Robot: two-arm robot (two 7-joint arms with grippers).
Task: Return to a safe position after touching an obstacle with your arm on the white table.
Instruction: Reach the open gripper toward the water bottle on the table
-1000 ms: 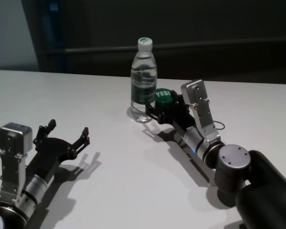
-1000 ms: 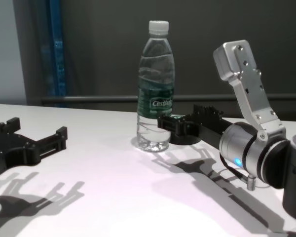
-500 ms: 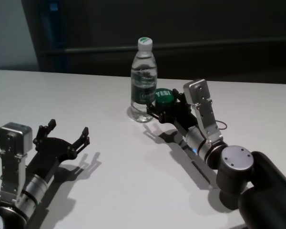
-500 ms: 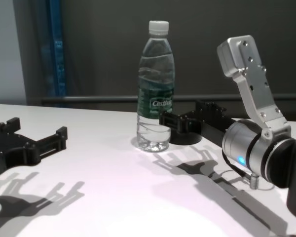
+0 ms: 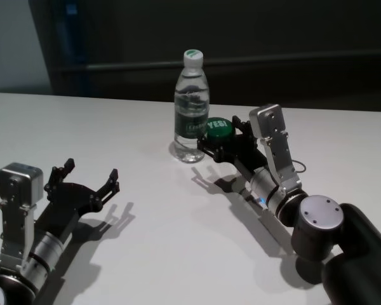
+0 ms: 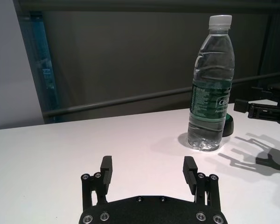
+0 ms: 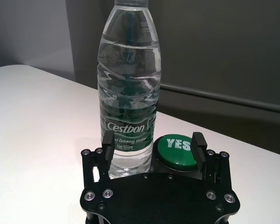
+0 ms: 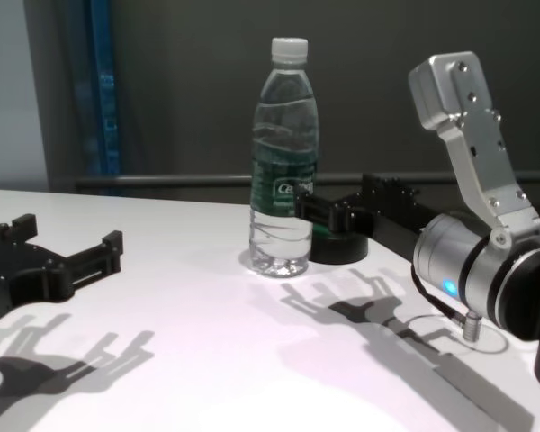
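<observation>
The clear water bottle (image 5: 191, 108) with a white cap and dark green label stands upright on the white table (image 5: 101, 127). My right gripper (image 5: 217, 136) is open and low over the table, just right of the bottle. One fingertip is close by the bottle's label; I cannot tell if it touches. In the right wrist view the bottle (image 7: 128, 93) stands just beyond one finger (image 7: 108, 142) of that gripper (image 7: 153, 142). In the chest view the bottle (image 8: 285, 153) is centred and the right gripper (image 8: 328, 211) reaches it from the right. My left gripper (image 5: 91, 171) is open and empty at the near left.
A low round green button (image 5: 218, 128) marked YES, on a black base, sits right of the bottle, beyond the right gripper's open fingers (image 7: 197, 142). A dark wall with a rail runs behind the table's far edge. The left wrist view shows the bottle (image 6: 212, 84) far from the left gripper (image 6: 148, 165).
My right arm has shifted a little to the right and its gripper has risen slightly beside the bottle. The bottle, the button and the left arm have not moved.
</observation>
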